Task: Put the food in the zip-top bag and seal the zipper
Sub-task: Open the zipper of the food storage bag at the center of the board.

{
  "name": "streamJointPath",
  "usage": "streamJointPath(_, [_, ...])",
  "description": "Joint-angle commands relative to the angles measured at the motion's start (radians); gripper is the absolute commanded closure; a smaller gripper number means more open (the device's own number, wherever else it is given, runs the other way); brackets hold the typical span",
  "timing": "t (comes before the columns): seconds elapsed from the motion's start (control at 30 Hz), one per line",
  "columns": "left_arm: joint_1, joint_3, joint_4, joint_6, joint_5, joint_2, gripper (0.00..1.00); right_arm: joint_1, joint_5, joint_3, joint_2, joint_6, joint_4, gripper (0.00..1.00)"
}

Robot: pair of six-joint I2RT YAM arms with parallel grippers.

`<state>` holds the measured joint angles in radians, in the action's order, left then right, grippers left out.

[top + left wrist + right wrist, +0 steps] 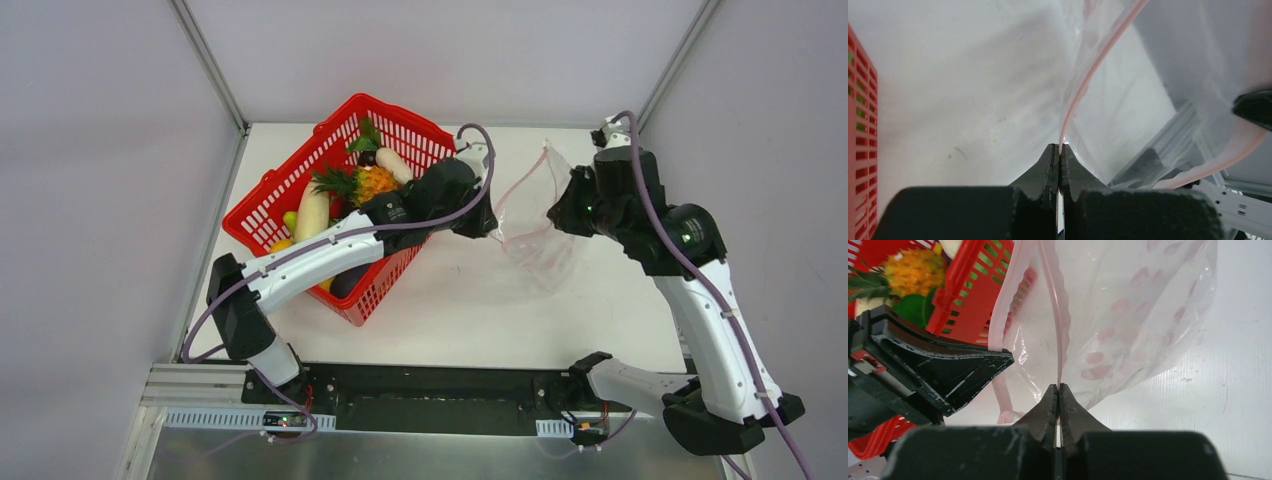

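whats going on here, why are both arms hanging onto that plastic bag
Both arms are holding the clear zip-top bag up off the table. The left gripper and the right gripper are each shut on the pink zipper strip, on opposite sides of the mouth, so it gapes open between them. No food shows inside the bag. The toy food, such as the pineapple and a white radish, sits in the red basket beside the left arm.

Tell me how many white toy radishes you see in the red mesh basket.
2. One white plastic radish lies left of the orange toy pineapple; the other lies just beyond it. The left arm crosses the red mesh basket, so more may be hidden.
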<state>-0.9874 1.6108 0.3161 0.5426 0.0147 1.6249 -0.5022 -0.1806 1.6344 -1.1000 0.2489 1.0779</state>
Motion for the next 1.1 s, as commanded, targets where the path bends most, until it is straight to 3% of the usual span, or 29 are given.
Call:
streamJointPath(0.0, [0.005,-0.166,-0.056,0.069,0.068,-0.046,1.0,-0.004,0.025,-0.07,-0.067,-0.014,-0.037,1.0])
streamJointPath(0.27, [0.01,-0.221,-0.001,0.056,0.137,-0.033,1.0,-0.002,0.09,-0.167,-0.092,-0.004,-0.149,1.0])
streamJointPath(0.63, [0.033,-0.231,0.045,0.06,0.196,-0.011,1.0,-0.003,0.125,-0.146,-0.007,-0.017,-0.106,1.0])
streamJointPath(0.77, [0.032,-0.265,-0.037,0.058,0.123,-0.02,0.81,-0.003,0.107,-0.192,-0.029,-0.011,-0.126,1.0])
streamJointPath(0.87, [0.032,-0.244,-0.059,0.054,0.051,-0.016,0.72,-0.003,0.15,-0.223,-0.042,0.002,-0.172,1.0])
streamJointPath(1.07, [0.033,-0.195,-0.053,0.004,0.036,-0.019,0.53,-0.003,0.213,-0.265,-0.052,-0.006,-0.219,1.0])
